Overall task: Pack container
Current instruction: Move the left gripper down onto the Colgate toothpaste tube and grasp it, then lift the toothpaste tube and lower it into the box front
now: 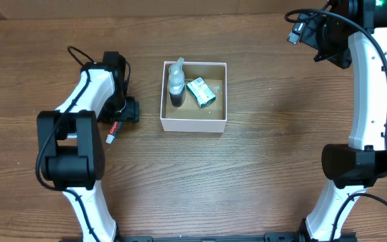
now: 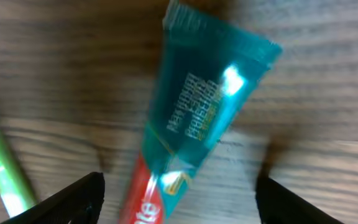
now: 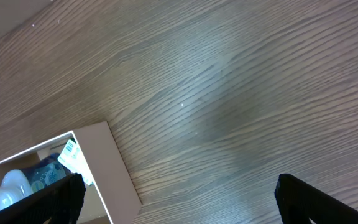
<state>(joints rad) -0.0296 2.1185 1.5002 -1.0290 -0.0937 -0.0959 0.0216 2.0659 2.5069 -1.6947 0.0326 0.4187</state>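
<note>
The container (image 1: 194, 124), a shallow white-walled box with a brown floor, sits mid-table. It holds a small clear bottle (image 1: 176, 84) and a teal packet (image 1: 201, 93); the box also shows at the lower left of the right wrist view (image 3: 114, 168). A teal and red toothpaste tube (image 2: 191, 124) lies on the wood left of the box, its red end visible from overhead (image 1: 113, 130). My left gripper (image 2: 179, 199) is open, low over the tube, with a finger on each side of it. My right gripper (image 3: 179, 199) is open and empty, raised at the far right.
A green toothbrush handle (image 2: 2, 162) lies on the table just left of the tube in the left wrist view. The wooden table (image 1: 274, 168) spreads around the box.
</note>
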